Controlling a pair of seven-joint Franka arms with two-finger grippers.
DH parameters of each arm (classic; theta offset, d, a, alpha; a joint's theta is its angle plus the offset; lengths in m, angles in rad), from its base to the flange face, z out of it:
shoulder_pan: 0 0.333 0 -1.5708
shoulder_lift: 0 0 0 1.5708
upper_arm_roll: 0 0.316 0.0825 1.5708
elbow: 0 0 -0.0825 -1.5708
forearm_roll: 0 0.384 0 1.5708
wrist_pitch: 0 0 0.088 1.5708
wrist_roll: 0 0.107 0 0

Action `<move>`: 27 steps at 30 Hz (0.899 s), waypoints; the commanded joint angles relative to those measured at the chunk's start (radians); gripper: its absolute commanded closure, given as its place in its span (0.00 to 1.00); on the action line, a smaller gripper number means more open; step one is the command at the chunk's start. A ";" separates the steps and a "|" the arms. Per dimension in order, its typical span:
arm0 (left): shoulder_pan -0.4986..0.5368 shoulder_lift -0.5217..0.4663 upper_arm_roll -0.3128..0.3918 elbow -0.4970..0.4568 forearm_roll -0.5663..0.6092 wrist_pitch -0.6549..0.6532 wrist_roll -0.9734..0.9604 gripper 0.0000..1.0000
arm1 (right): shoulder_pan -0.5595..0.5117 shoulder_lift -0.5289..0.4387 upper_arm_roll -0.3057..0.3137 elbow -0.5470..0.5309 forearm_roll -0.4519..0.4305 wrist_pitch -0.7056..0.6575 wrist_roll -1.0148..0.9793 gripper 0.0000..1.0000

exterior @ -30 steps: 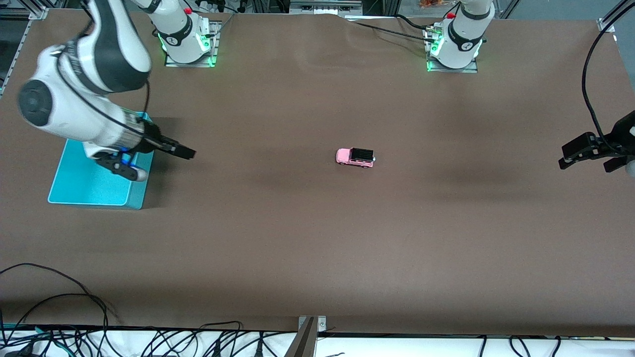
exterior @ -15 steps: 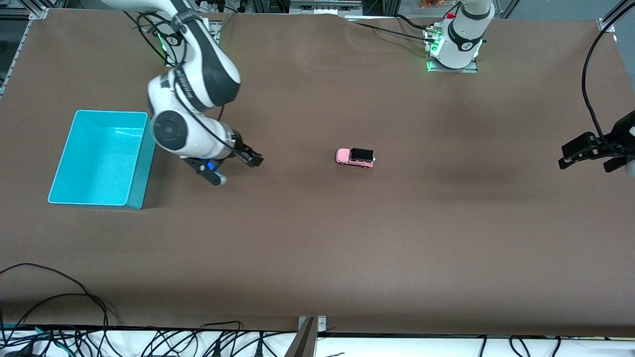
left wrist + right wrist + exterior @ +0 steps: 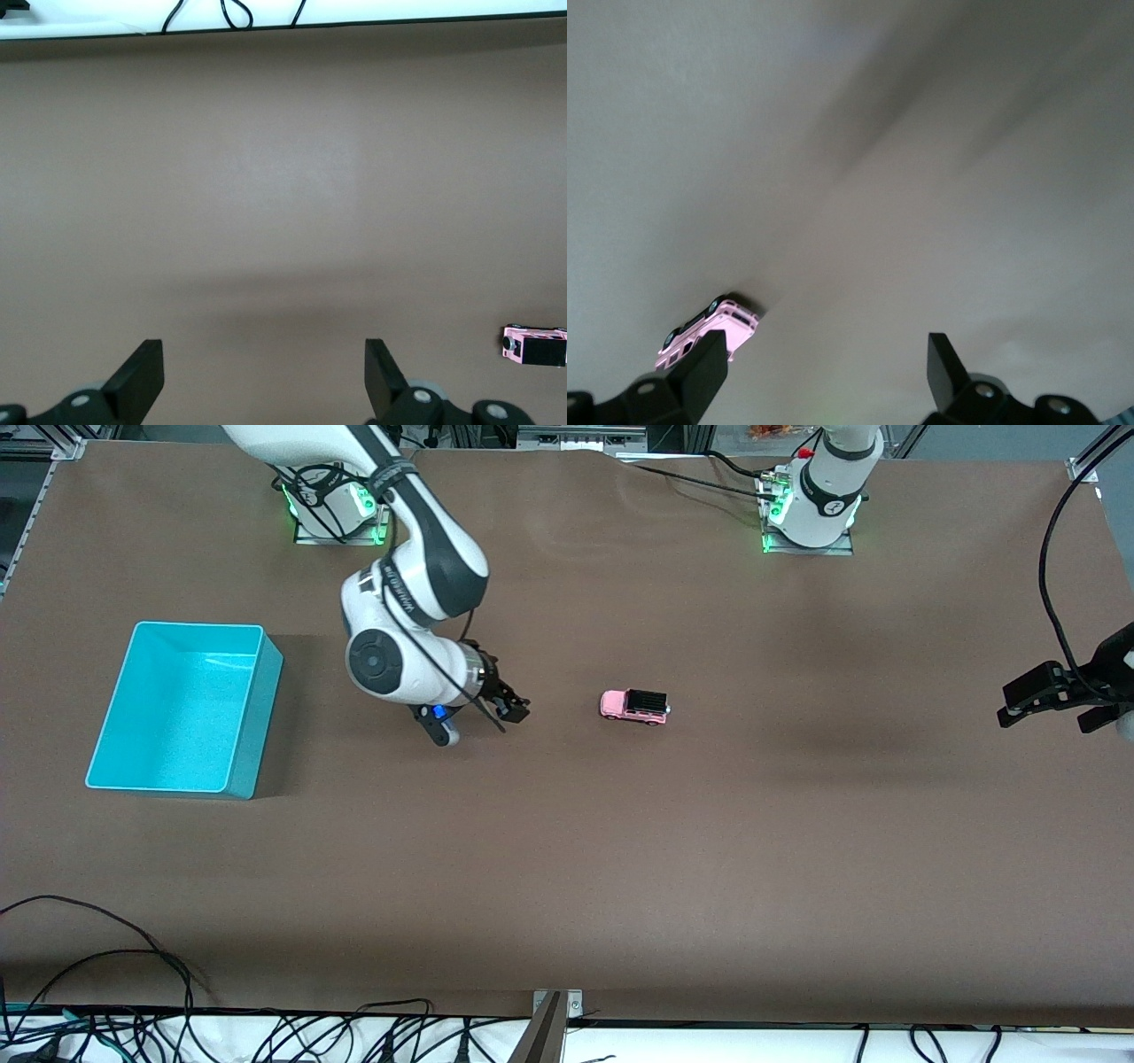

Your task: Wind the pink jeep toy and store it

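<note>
Pink jeep toy [image 3: 634,707] on its wheels mid-table, right gripper [image 3: 505,710] spread, empty, near the toy toward the turquoise bin [image 3: 251,717], left gripper [image 3: 1054,700] spread, waiting at its table end.

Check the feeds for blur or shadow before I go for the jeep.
Front view: sharp, tiny pink jeep toy with black roof evenly lit. Right wrist view: sharp, open right gripper near the jeep. Left wrist view: clear, faint shadow band on the brown table.

The jeep [image 3: 534,345] is cut off by the edge in the left wrist view. In the right wrist view it [image 3: 709,332] is partly hidden by a finger [image 3: 700,372].
</note>
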 commanded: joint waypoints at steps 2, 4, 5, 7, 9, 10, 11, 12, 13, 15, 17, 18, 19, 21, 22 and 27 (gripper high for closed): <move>0.005 -0.014 0.001 -0.010 -0.026 -0.008 0.020 0.00 | 0.055 0.132 -0.008 0.140 0.017 0.050 0.193 0.00; 0.005 -0.014 -0.001 -0.010 -0.026 -0.008 0.021 0.00 | 0.062 0.176 -0.008 0.190 0.017 0.053 0.261 0.00; 0.005 -0.014 -0.001 -0.010 -0.026 -0.008 0.021 0.00 | 0.067 0.193 -0.008 0.212 0.015 0.055 0.288 0.00; 0.005 -0.014 0.001 -0.010 -0.026 -0.008 0.021 0.00 | 0.079 0.218 -0.008 0.247 0.015 0.055 0.336 0.00; 0.005 -0.014 0.001 -0.010 -0.026 -0.008 0.021 0.00 | 0.090 0.232 -0.008 0.267 0.014 0.056 0.374 0.00; 0.005 -0.014 0.001 -0.010 -0.026 -0.008 0.021 0.00 | 0.094 0.235 -0.008 0.270 0.014 0.059 0.396 0.00; 0.005 -0.014 0.001 -0.010 -0.026 -0.008 0.021 0.00 | 0.099 0.238 -0.008 0.272 0.014 0.068 0.420 0.00; 0.005 -0.014 0.001 -0.010 -0.026 -0.008 0.021 0.00 | 0.107 0.238 -0.008 0.272 0.014 0.082 0.442 0.00; 0.005 -0.014 0.001 -0.010 -0.026 -0.008 0.021 0.00 | 0.117 0.238 -0.008 0.272 0.014 0.099 0.471 0.00; 0.005 -0.014 0.001 -0.010 -0.026 -0.009 0.021 0.00 | 0.133 0.239 -0.008 0.272 0.014 0.128 0.517 0.00; 0.005 -0.014 0.001 -0.010 -0.026 -0.008 0.021 0.00 | 0.145 0.245 -0.008 0.272 0.015 0.153 0.568 0.00; 0.005 -0.014 0.001 -0.010 -0.026 -0.008 0.021 0.00 | 0.153 0.247 -0.008 0.273 0.014 0.165 0.595 0.00; 0.005 -0.014 0.001 -0.011 -0.026 -0.008 0.021 0.00 | 0.163 0.247 -0.008 0.273 0.014 0.180 0.624 0.00; 0.005 -0.014 0.001 -0.013 -0.026 -0.008 0.021 0.00 | 0.183 0.253 -0.008 0.273 0.014 0.217 0.677 0.00; 0.005 -0.014 0.001 -0.012 -0.026 -0.008 0.023 0.00 | 0.190 0.259 -0.008 0.273 0.014 0.234 0.698 0.00; 0.003 -0.015 -0.008 -0.013 -0.026 -0.011 0.020 0.00 | 0.232 0.285 -0.008 0.273 0.015 0.298 0.741 0.00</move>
